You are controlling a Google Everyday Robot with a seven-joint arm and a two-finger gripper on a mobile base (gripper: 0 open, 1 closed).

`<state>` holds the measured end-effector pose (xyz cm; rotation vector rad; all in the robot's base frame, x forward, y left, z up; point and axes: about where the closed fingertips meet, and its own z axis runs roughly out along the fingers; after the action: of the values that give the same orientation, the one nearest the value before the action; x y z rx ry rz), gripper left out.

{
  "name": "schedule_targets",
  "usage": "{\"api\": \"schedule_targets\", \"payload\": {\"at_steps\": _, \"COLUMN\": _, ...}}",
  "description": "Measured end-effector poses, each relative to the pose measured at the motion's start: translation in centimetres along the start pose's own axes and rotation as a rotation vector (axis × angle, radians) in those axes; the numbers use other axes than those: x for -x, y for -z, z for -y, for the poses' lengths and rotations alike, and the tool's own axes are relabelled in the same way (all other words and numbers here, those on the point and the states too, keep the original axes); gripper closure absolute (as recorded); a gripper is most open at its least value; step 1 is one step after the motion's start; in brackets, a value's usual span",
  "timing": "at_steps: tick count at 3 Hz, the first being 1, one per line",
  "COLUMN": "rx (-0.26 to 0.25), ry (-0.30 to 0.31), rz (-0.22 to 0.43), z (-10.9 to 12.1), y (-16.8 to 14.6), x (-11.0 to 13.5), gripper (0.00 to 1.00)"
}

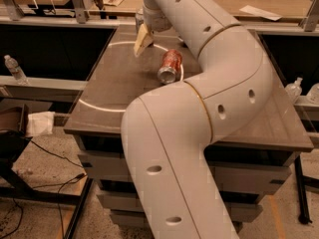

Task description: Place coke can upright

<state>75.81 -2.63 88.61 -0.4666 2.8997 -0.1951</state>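
camera view: coke can (170, 66) lies on its side on the table (114, 93), gripper (142, 40) near the can's far left, not touching it, gripper open and empty.

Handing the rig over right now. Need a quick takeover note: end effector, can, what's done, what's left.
End effector: over the far part of the table, left of and beyond the coke can, not touching it.
Coke can: lying on its side on the table, one silver end toward the camera, partly next to the arm.
Done: nothing visible; the can is not grasped and not upright.
Left: bring the end effector to the can, grasp it, stand it upright on the table, release.
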Motion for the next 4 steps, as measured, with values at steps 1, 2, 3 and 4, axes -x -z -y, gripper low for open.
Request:
{"api": "schedule_targets", "payload": {"at_steps": 1, "rx": -0.030, "ry": -0.045, "rz": -0.034, "z": 1.7, "y": -1.3, "x": -0.7, "gripper": 0.00}}
{"api": "schedule_targets", "payload": {"at_steps": 2, "rx": 0.013, "ry": -0.094, "rz": -0.039, "z": 2.9, "y": -1.2, "x": -1.7, "gripper": 0.00}}
{"api": "schedule_targets", "payload": {"at_steps": 3, "rx": 0.099, "ry": -0.135, "rz": -0.031, "z": 3.2, "y": -0.4, "x": -2.7, "gripper": 0.00}}
{"api": "schedule_targets", "payload": {"at_steps": 4, "rx": 0.158, "ry": -0.135, "rz": -0.020, "z": 2.5, "y": 0.8, "x": -3.0, "gripper": 0.00}}
